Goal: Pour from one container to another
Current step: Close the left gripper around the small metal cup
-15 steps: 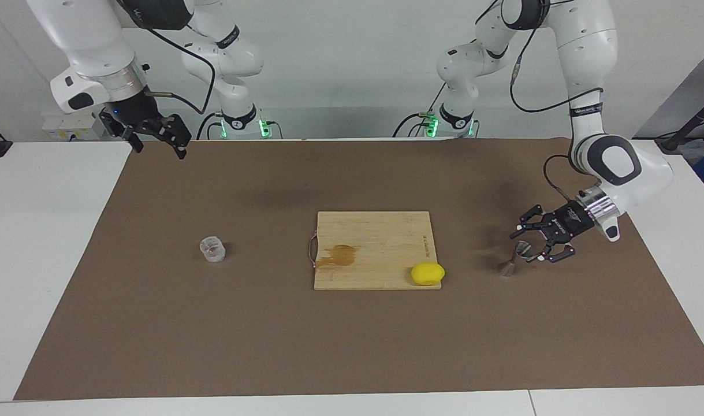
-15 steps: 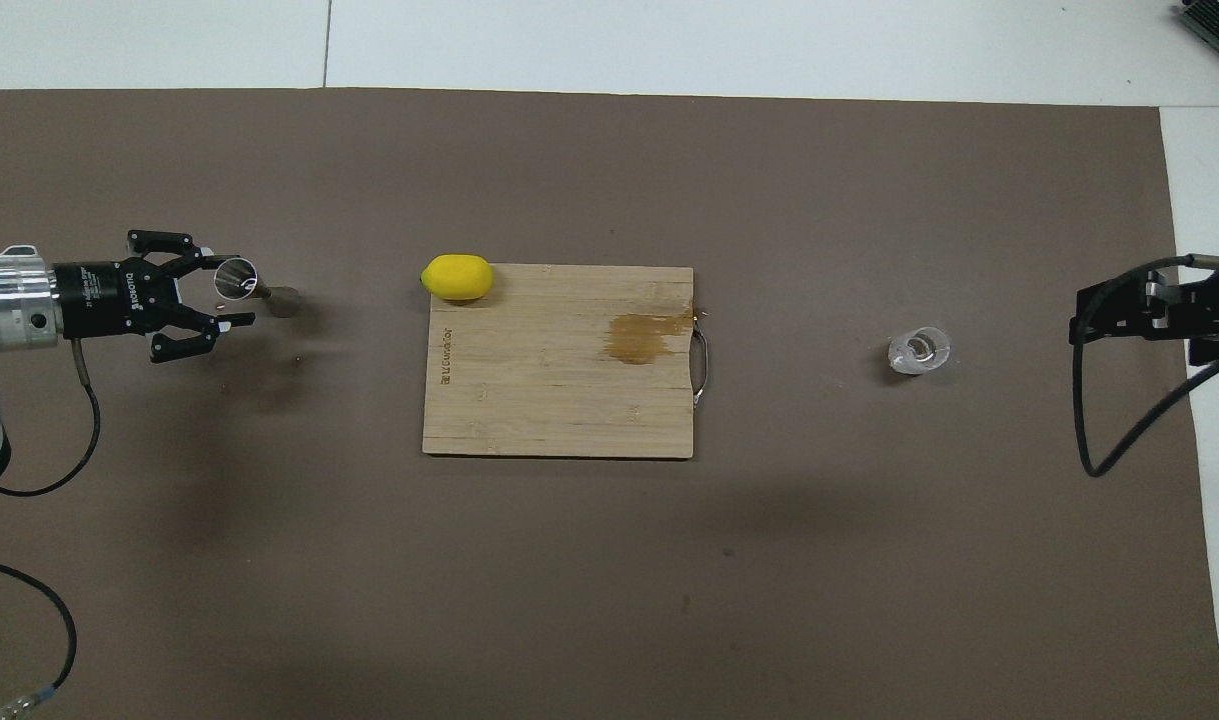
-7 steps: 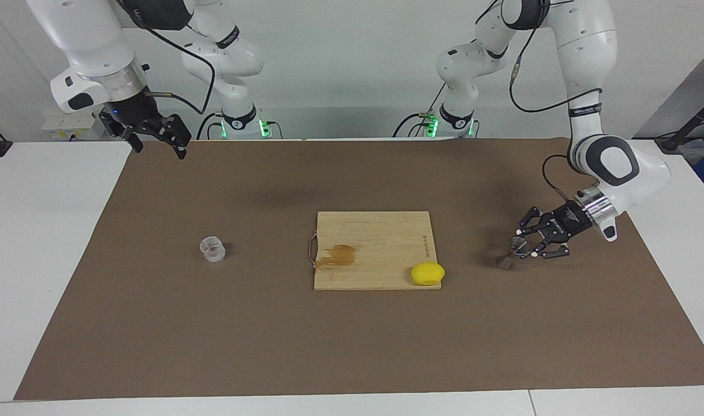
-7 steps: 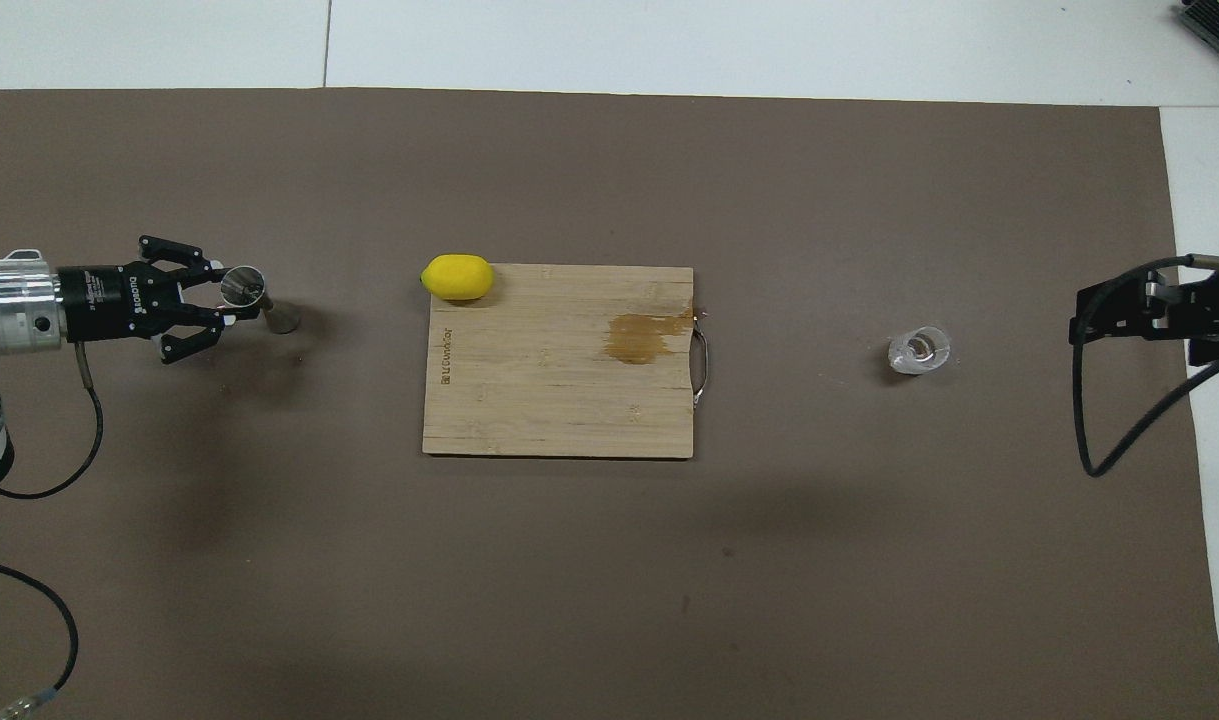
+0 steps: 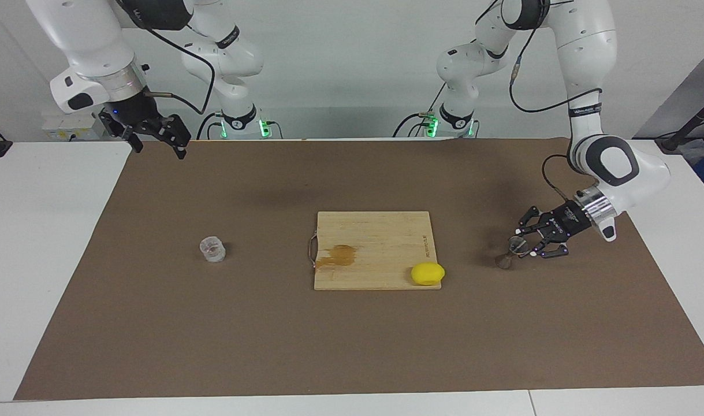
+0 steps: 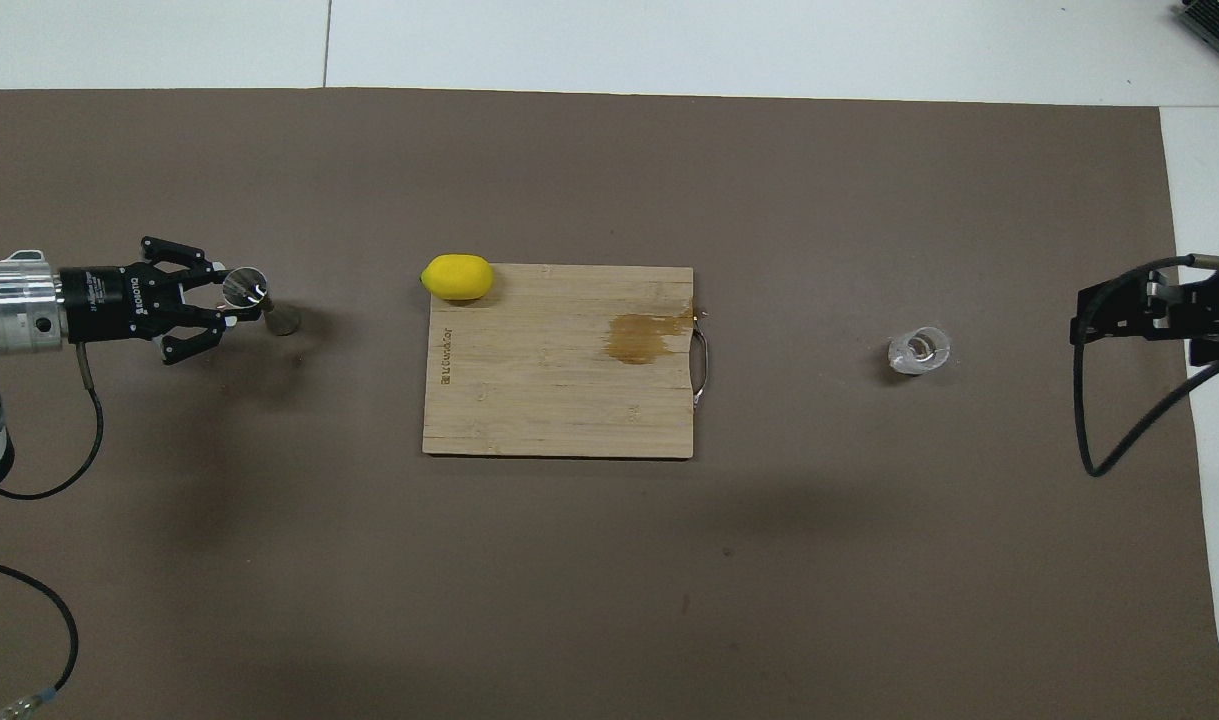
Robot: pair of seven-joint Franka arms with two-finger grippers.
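The silver hourglass jigger (image 5: pixel 509 255) stands on the brown mat at the left arm's end of the table; it also shows in the overhead view (image 6: pixel 259 299). My left gripper (image 5: pixel 524 246) comes in low from the side and is shut on the jigger's upper cone; it shows in the overhead view too (image 6: pixel 227 296). The clear ribbed cup (image 5: pixel 212 249) stands alone on the mat toward the right arm's end and also appears in the overhead view (image 6: pixel 919 350). My right gripper (image 5: pixel 158 138) waits open and empty, raised over the mat at the right arm's end.
A wooden cutting board (image 5: pixel 375 237) with a brown stain and a metal handle lies mid-table between the cup and the jigger. A yellow lemon (image 5: pixel 427 273) rests on the board's corner nearest the jigger. The brown mat (image 5: pixel 352 335) covers the table.
My left gripper's fingers have closed in around the jigger's upper cone, and the jigger has shifted slightly toward the robots. The right arm has barely moved.
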